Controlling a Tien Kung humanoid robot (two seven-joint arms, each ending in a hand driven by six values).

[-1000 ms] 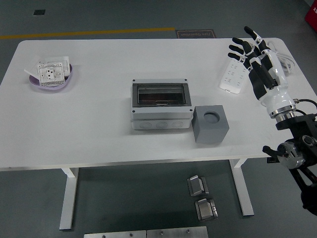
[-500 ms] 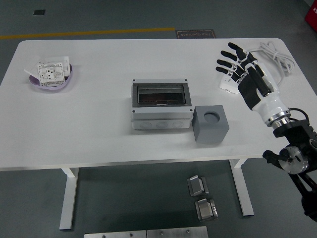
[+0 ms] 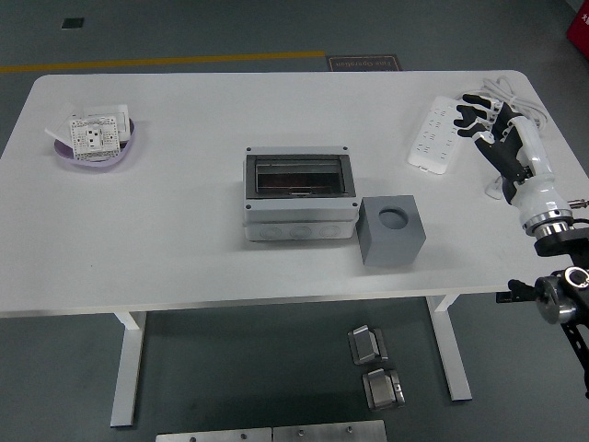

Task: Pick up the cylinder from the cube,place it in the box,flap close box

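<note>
**The cube's hole is empty, so there's nothing in it to grab**

The right hand [image 3: 485, 129] hangs over the right end of the white table [image 3: 184, 239], just beside the white power strip [image 3: 434, 143]. Its black fingers [image 3: 469, 115] are loosely spread with a slight curl, and it's holding nothing. It's well apart from the work area. The left hand isn't in view at all.

There's nothing in the round hole on top of the grey cube [image 3: 393, 230], which rests just right of the grey plastic enclosure box [image 3: 298, 197]. The box's smoky transparent flap [image 3: 300, 177] looks down to me, though it's hard to be sure from this angle.

My guess is the cylinder is small, rigid and light, probably smooth-sided, so slippery in a pinch. It doesn't show at the cube top, where there's only an empty hole. I'd go in from straight above, fingertips on opposite sides.
</note>
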